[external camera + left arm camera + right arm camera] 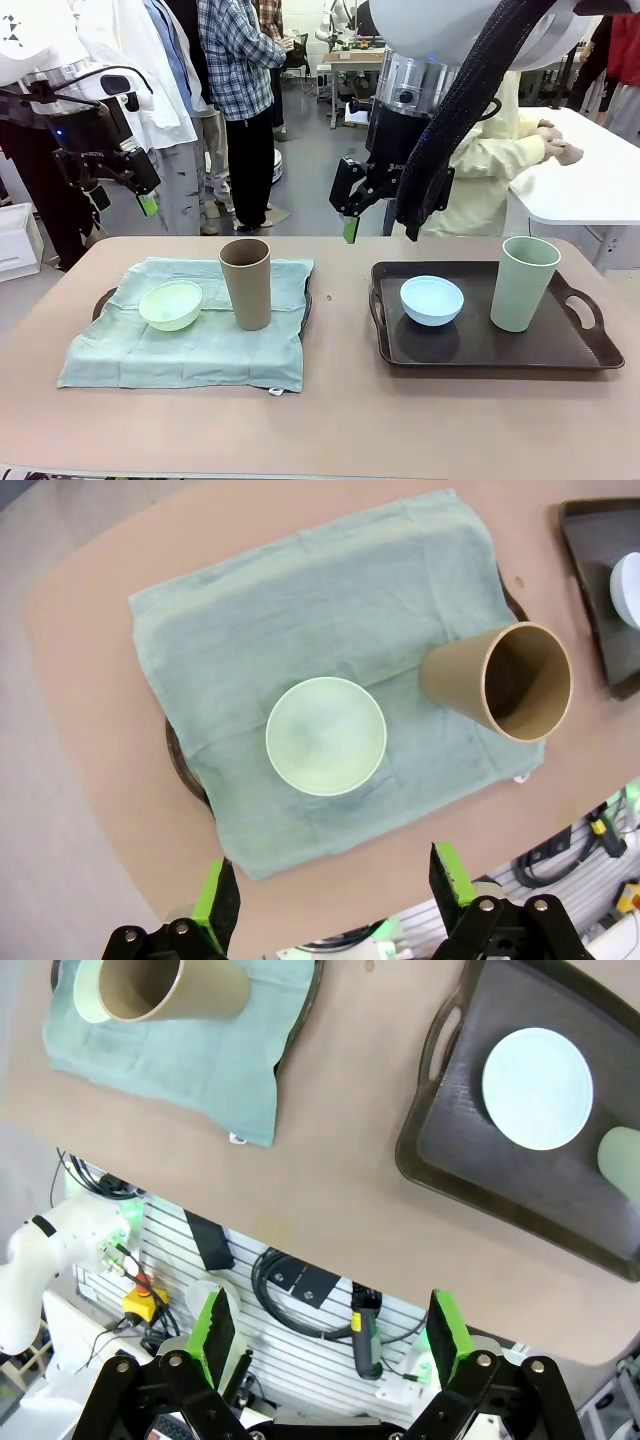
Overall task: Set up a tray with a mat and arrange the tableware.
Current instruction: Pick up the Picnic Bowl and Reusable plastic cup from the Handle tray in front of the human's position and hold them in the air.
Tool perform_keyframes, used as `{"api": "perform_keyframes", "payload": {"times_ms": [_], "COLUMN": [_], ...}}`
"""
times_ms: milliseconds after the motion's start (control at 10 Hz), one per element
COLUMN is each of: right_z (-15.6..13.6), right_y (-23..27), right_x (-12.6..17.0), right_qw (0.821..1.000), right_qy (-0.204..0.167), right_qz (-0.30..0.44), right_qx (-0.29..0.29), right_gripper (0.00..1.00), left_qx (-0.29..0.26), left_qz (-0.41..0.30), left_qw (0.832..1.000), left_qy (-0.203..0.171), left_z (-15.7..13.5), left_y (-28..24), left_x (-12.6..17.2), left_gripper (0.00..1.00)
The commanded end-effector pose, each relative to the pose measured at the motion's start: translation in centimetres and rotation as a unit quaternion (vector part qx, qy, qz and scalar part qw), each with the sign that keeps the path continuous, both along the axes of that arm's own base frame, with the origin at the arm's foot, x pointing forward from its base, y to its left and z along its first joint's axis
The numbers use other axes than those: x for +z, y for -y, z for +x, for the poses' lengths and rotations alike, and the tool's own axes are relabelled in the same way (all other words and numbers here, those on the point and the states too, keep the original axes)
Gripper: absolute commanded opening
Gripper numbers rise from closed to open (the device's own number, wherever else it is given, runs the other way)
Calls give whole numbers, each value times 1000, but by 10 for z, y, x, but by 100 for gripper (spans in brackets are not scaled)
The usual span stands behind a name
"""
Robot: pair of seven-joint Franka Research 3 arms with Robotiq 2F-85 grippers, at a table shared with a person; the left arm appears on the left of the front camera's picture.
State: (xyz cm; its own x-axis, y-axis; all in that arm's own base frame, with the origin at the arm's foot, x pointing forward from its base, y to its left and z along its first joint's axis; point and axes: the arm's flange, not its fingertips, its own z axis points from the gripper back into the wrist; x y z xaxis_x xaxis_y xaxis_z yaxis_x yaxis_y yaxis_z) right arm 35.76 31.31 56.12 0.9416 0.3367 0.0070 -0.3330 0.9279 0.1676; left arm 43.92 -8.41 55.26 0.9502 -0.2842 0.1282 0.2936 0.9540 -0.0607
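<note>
In the left half of the front view, a pale green mat (pixel 150 340) is lying spread over a dark tray (pixel 103 300), of which only bits of rim are peeking out at the mat's left and right edges. On the mat, a mint green bowl (pixel 171 304) is sitting left of centre, and a tan brown cup (pixel 246 284) is standing upright just beside it on the right. In the left wrist view, both are showing bare insides.

In the right half of the front view, a second tray (pixel 470 345), dark, rectangular and with cut-out handles, is resting on the desk (pixel 340 420). It is carrying a light blue bowl (pixel 432 300) at its left and a sage green cup (pixel 524 283) standing upright at its right, the two apart. In the right wrist view the blue bowl is looking empty; the sage cup's inside is not showing clearly.

A small white tag (pixel 283 389) is sticking out at the mat's lower right corner; any print on it is too small to read. Pale lettering on the black hand bodies is also too small to make out.

The left hand (pixel 125 200) is hanging at the upper left, above the desk's far edge, fingers spread wide and gripping nothing. The right hand (pixel 380 228) is hanging at upper centre, likewise spread wide and holding nothing.
</note>
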Motion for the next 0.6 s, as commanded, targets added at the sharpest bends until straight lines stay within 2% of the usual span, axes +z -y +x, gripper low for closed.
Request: {"api": "perform_keyframes", "payload": {"times_ms": [0,100,300,500], "right_z": [0,4,30,37], "right_y": [0,6,64,113], "right_x": [0,0,-8,1], "right_qw": [1000,999,994,992], "right_qy": [0,19,47,46], "right_qz": [0,-36,-59,-23], "right_qx": [0,-3,-75,-114], "right_gripper": [100,100,100,100], "left_qx": [0,0,12,33], "left_qz": [0,-25,-50,-68], "left_qw": [1000,1000,999,997], "left_qy": [0,-10,-17,-23], "left_z": [0,-7,-19,-13], "left_y": [0,-6,-36,-60], "left_x": [0,8,-1,-1], "left_gripper": [100,100,100,100]}}
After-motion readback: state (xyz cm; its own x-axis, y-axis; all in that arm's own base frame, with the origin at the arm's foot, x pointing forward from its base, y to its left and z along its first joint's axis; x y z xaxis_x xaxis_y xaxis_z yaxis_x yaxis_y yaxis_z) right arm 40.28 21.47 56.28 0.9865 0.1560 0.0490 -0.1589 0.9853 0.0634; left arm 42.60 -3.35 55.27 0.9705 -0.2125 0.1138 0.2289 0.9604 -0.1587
